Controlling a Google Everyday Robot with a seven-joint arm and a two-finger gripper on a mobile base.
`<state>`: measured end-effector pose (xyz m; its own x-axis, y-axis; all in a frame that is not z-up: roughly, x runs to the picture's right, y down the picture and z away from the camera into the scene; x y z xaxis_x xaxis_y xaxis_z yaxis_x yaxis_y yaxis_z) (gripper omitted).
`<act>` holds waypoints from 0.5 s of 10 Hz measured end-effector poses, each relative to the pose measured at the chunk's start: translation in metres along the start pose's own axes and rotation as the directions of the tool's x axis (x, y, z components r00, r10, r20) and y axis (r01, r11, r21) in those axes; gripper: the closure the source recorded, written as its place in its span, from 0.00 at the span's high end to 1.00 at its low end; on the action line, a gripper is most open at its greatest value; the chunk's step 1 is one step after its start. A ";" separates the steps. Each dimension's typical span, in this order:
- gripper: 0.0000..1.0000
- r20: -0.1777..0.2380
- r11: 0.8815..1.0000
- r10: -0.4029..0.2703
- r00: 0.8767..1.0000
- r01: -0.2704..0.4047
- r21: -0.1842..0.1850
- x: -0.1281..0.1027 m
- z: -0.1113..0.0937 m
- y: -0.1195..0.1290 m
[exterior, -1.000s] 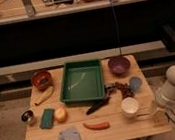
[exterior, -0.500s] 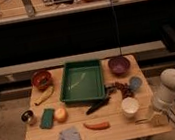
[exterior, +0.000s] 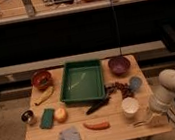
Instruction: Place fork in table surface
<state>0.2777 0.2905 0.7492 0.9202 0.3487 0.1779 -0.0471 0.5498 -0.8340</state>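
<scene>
The fork [exterior: 139, 123] shows as a slim thin piece sticking out to the left from my gripper [exterior: 149, 120], low over the table surface [exterior: 117, 130] near its front right corner. The gripper is at the end of the white arm [exterior: 173, 87], which reaches in from the right, and it is opening at the fork's handle end. The fork sits just below the white cup [exterior: 130, 106]. Whether the fork touches the wood is unclear.
A green tray [exterior: 83, 80] stands at the centre back, with a pale streak inside. Also here are a purple bowl [exterior: 119, 65], a red bowl [exterior: 42, 79], a banana [exterior: 43, 96], a black elongated object [exterior: 97, 106], an orange carrot-like item [exterior: 97, 125], a grey cloth [exterior: 69, 137], a green sponge [exterior: 47, 118], an apple [exterior: 61, 114] and a small can [exterior: 28, 117].
The white arm has moved left and down toward the table's front right corner, bringing the gripper lower beside the white cup. Nothing else on the table has shifted.
</scene>
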 end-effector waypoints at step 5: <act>0.80 -0.051 0.999 0.026 0.998 -0.024 0.038 0.000 -0.003 -0.003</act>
<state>0.2790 0.2865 0.7507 0.9375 0.3232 0.1292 -0.0839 0.5700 -0.8173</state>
